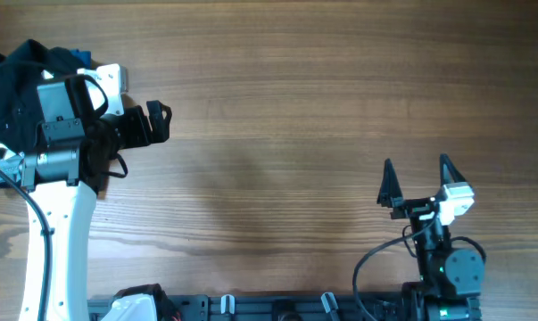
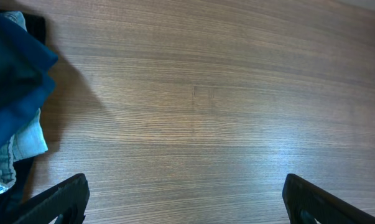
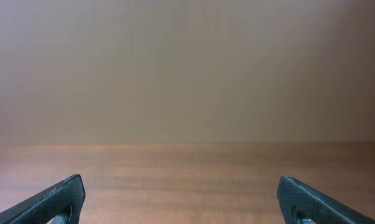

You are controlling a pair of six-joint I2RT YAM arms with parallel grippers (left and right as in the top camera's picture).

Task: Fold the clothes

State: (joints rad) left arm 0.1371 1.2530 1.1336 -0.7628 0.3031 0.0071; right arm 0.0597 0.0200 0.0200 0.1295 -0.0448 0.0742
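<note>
In the overhead view the clothes (image 1: 14,85) lie as 1 dark, crumpled heap in the upper left corner of the frame, partly hidden by the left arm's white and grey housing. The left gripper (image 1: 164,123) sits just right of the heap, over bare table (image 1: 286,107), pointing toward the middle of the frame. Its wrist view shows both fingers (image 2: 63,199) spread wide in the bottom corners with only wood grain between them, holding nothing. At that view's left edge are dark blue fabric and a pale denim piece, bunched together on the table. The right gripper (image 1: 418,181) is in the lower right of the overhead frame, well apart from the clothes, its 2 black fingers (image 3: 50,202) also parted and empty above the tabletop.
</note>
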